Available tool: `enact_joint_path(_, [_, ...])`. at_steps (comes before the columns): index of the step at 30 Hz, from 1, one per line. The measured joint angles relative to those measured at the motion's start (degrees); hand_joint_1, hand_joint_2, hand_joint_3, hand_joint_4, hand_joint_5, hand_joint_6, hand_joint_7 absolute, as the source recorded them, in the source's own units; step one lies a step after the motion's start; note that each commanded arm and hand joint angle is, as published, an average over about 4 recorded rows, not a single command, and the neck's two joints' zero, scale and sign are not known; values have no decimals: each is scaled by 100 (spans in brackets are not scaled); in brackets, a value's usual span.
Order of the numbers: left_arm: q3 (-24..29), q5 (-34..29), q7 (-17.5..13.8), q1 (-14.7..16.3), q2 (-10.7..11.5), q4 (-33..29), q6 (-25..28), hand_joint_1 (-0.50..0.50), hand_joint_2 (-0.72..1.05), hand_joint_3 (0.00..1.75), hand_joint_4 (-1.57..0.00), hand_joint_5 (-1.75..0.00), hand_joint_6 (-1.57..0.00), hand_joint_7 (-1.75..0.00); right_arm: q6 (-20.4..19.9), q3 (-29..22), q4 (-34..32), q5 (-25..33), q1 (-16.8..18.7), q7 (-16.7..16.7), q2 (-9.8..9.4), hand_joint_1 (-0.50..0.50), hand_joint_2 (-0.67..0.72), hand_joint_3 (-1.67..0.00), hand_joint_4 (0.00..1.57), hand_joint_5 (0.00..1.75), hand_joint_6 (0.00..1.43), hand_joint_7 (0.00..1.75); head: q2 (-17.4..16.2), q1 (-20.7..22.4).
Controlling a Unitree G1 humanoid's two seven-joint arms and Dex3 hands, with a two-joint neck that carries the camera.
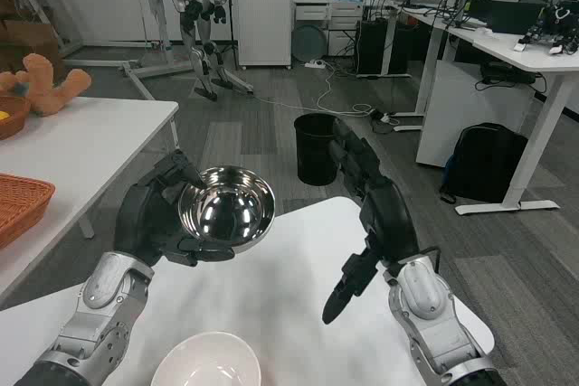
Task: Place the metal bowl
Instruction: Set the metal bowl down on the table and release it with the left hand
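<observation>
Now we hold the metal bowl (227, 208), which looks empty, above the white table (298, 268), our left hand (163, 219) wrapping its rim. Below those fingers sits a white bowl (206, 361). Our right hand (375, 214) hovers alongside, fingers apart, holding nothing.

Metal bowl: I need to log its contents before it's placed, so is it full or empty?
Empty. The left hand holds the metal bowl tilted toward the camera, and its shiny inside shows only reflections.
</observation>
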Motion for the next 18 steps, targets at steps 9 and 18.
enact_joint_path(9, [125, 325, 8, -358, -373, 194, 161, 3, 34, 61, -144, -175, -84, -168, -96, -9, 311, 313, -215, -16, -201, -42, 66, 0, 0, 0, 0, 3, 106, -105])
enact_joint_path(18, [125, 330, 8, -358, -385, 200, 168, 3, 34, 61, -146, -175, -84, -168, -96, -9, 311, 316, -216, -16, -214, -42, 66, 0, 0, 0, 0, 0, 123, -129])
